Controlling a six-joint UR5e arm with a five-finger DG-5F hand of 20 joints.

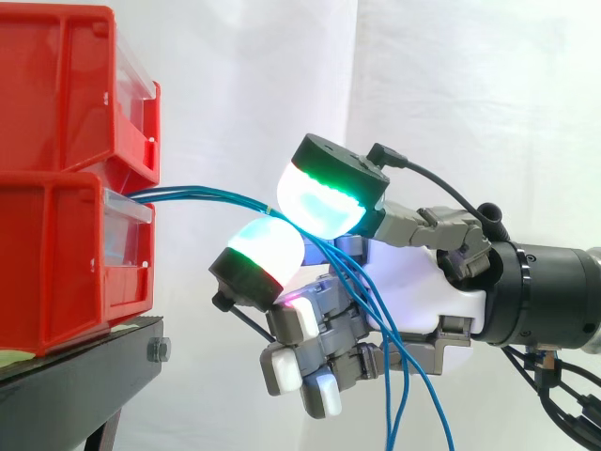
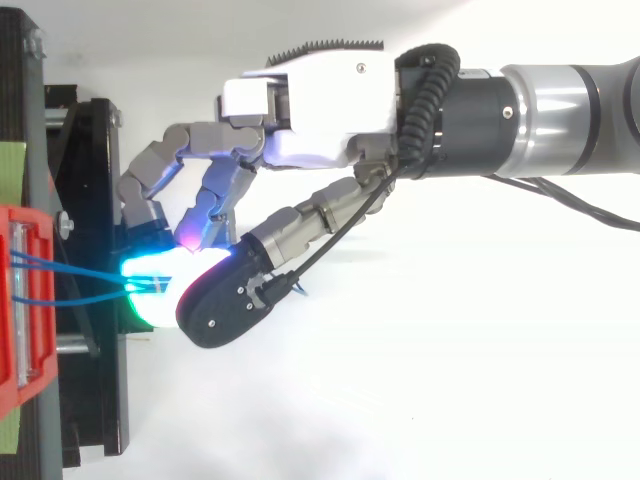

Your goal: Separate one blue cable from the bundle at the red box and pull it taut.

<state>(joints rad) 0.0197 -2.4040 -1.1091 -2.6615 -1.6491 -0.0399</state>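
Note:
Several thin blue cables point(image 1: 207, 195) leave the gap between the two stacked red bins and run right, sagging slightly. In the top view the blue cables point(image 2: 80, 272) converge from the red bin's front point(image 2: 25, 300) toward my hand. My hand point(image 1: 413, 282) reaches in from the right, and its green-glowing pad point(image 1: 324, 197) sits above a cyan-glowing pad point(image 1: 268, 249). The cables pass between these two pads, which are pinched together on them. I cannot tell how many strands are caught. Behind the pinch the cables droop down past the palm point(image 1: 404, 395). The other fingers point(image 1: 300, 319) are curled below.
The upper red bin point(image 1: 56, 85) and the lower red bin point(image 1: 56, 263) rest on a black stand point(image 1: 75, 376) at the left. A white curtain hangs behind. The arm point(image 2: 560, 110) enters from the right.

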